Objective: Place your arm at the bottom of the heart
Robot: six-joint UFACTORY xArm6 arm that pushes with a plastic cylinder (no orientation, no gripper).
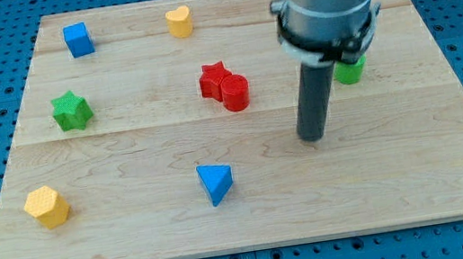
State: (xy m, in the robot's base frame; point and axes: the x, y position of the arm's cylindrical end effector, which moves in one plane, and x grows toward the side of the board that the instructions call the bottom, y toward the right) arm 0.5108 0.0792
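Eight blocks lie on the wooden board (pixel 454 162), and the one that matters is the yellow heart (pixel 180 20); every place below is given from it. It sits near the board's far edge, toward the view's top, standing apart from all the rest. My tip (pixel 312 137) is well away from the heart, down and toward the view's right, resting on bare wood and touching no block. I carry no claw, only a plain rod, so nothing opens, shuts or holds.

Below the heart and slightly to the view's right sit the red star (pixel 214 79) and the red cylinder (pixel 236 91), touching each other; the blue cube (pixel 78 38) is level with the heart at the view's left; the green star (pixel 71 110) is lower left; the blue triangle (pixel 215 183) and the yellow hexagon (pixel 47 206) are far below. A green block (pixel 349 70), partly hidden behind the arm, lies well to the heart's right; its shape I cannot tell.

To do this step well, I judge the tip should travel toward the view's upper left and pass above the red pair rather than through it; then stop in the bare strip between heart and red star, just below the heart without nudging it.
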